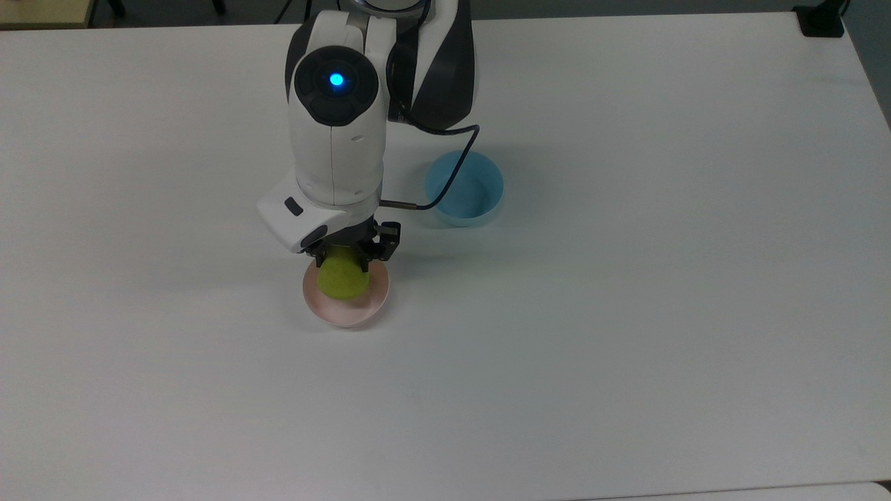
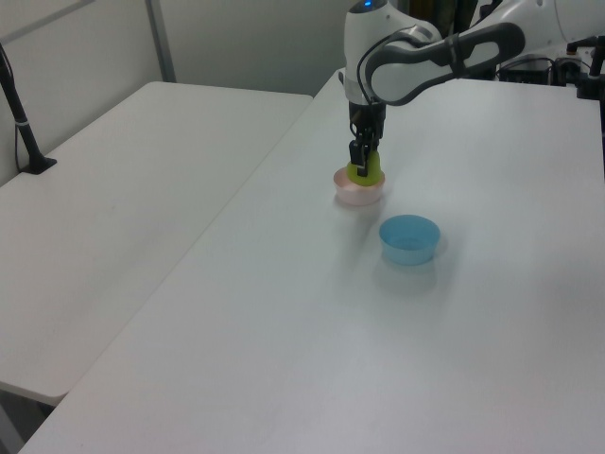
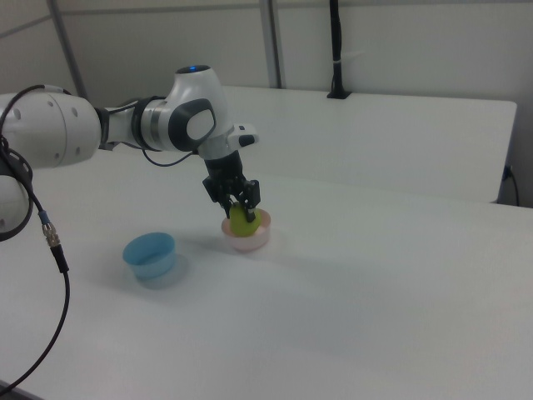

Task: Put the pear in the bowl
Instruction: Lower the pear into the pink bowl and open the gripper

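Note:
The yellow-green pear (image 1: 343,280) hangs over the pale pink bowl (image 1: 369,310), held from above by my gripper (image 1: 346,259), which is shut on its top. In the left view the pear (image 2: 365,173) sits just above the bowl (image 2: 358,196), below the gripper (image 2: 362,161). In the right view the pear (image 3: 242,221) looks partly inside the bowl's rim (image 3: 249,242), with the gripper (image 3: 236,200) over it. Whether the pear touches the bowl I cannot tell.
A light blue bowl (image 1: 480,182) stands on the white table (image 1: 626,313) to the top view's upper right of the pink one, with the arm's black cable (image 1: 445,181) crossing above it. A second white table (image 2: 113,199) adjoins in the left view.

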